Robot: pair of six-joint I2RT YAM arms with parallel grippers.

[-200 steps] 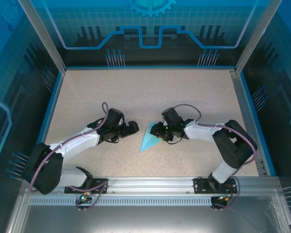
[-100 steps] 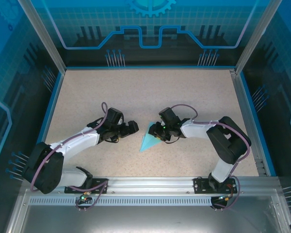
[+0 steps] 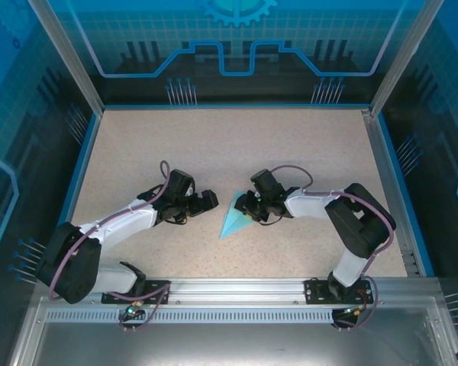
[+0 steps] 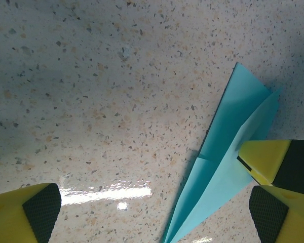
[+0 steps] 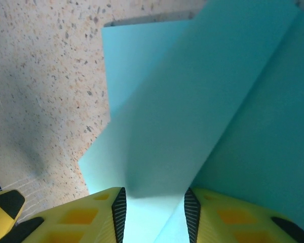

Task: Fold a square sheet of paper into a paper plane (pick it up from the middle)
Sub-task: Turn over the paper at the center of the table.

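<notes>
The speckled surface [image 3: 214,145] carries one task thing, the plane [image 3: 233,217], and everything else is placed from it. The left arm [image 3: 114,225] reaches in from the plane's left and the right arm [image 3: 343,213] from its right, so the paper is flanked on both sides.

The plane lies flat as a slim cyan dart, its point toward the arm bases and its wider end away from them. A long centre crease and overlapping layers are seen in the left wrist view [image 4: 228,167], so the folding is judged far along. Close up, a raised flap is seen standing off the lower layers [image 5: 192,101].

The right tool [image 3: 248,207] is set on the plane's wider end. Its jaws are held narrow around the raised flap [image 5: 154,207], probably to pinch the fold or press the crease. Whether the pads [image 5: 119,212] already bear on the paper cannot be told.

The left tool [image 3: 206,202] is kept just left of the plane, apart from it, with its jaws spread wide [image 4: 152,215] and nothing between them. It is likely being kept ready to steady the paper.
</notes>
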